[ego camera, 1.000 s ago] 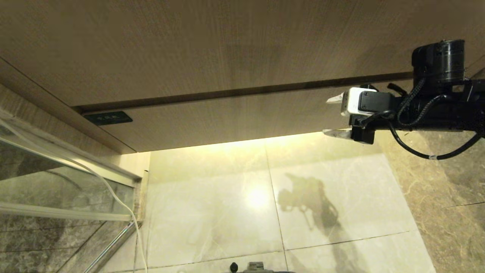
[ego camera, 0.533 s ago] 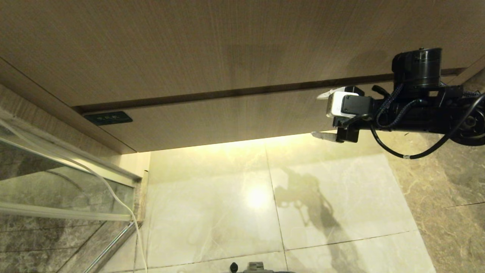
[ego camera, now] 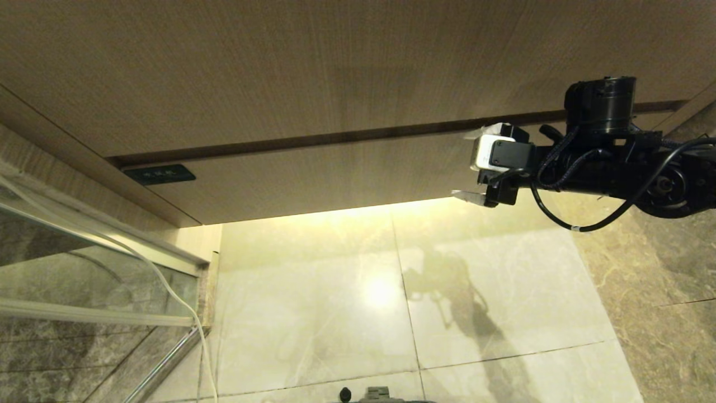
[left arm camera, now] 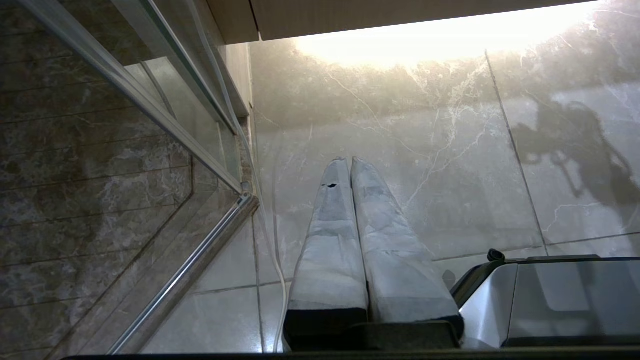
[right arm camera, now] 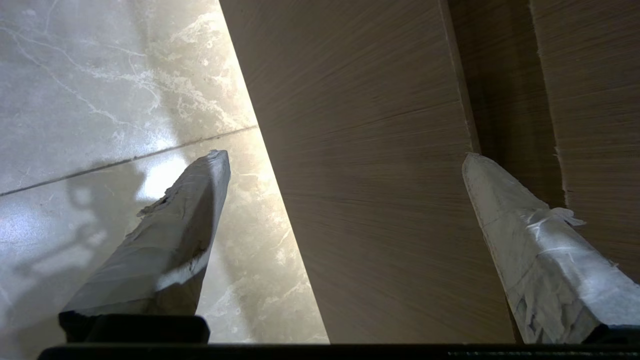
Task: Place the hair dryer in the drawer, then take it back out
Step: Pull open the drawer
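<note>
The drawer shows only its flat light-wood front, pushed in under the taller panel. My right gripper is open at the right part of that front. One finger sits by the dark gap above the front and the other by its lower edge. In the right wrist view the drawer front fills the space between the spread fingers of the right gripper. My left gripper is shut and empty, pointing at the floor. The hair dryer is out of view.
A glass shower door with a metal frame stands at the left. A thin white hose hangs along it. Pale marble floor tiles lie below the cabinet. Part of my base sits beside the left gripper.
My right arm has slid left along the drawer front and its fingers have spread wider. The drawer and the left arm have not moved.
</note>
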`<state>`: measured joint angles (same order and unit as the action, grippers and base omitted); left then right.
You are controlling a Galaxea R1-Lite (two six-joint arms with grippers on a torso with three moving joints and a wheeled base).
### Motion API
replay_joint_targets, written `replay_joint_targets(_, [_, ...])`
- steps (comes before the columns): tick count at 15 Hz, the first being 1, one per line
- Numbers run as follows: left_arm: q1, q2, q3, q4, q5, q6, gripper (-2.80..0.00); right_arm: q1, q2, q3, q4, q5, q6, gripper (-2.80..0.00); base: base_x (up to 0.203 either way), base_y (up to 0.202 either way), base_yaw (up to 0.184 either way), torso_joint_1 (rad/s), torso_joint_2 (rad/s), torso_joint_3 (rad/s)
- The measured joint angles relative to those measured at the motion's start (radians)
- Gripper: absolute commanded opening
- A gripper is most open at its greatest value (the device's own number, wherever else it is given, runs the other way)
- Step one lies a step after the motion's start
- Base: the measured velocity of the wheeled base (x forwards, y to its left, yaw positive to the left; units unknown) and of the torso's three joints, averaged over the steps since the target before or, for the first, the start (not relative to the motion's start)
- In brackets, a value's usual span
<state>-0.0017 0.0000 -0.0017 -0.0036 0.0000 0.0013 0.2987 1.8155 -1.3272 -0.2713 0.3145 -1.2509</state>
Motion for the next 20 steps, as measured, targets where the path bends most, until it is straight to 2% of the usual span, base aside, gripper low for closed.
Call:
replay_joint_targets(10, [0.000,0.000,0.000,0.001,0.000,0.000,-2.80,0.009,0.008,-0.001,-0.104,-0.002,0.000,0.00,0.000,0.000,0.000,0.000,0.00,0.000])
replay_joint_targets(14, [0.000,0.000,0.000,0.001,0.000,-0.001,-2.80,0.009,0.017,-0.003,-0.109,-0.003,-0.009,0.00,0.000,0.000,0.000,0.000,0.00,0.000])
replay_joint_targets(17, [0.001,0.000,0.000,0.000,0.000,0.000,-2.80,0.009,0.025,-0.014,-0.098,-0.050,-0.030,0.00,0.000,0.000,0.000,0.000,0.00,0.000])
replay_joint_targets(20, [0.000,0.000,0.000,0.001,0.000,0.000,-2.80,0.016,0.033,-0.018,-0.078,-0.049,-0.034,0.00,0.000,0.000,0.000,0.000,0.00,0.000])
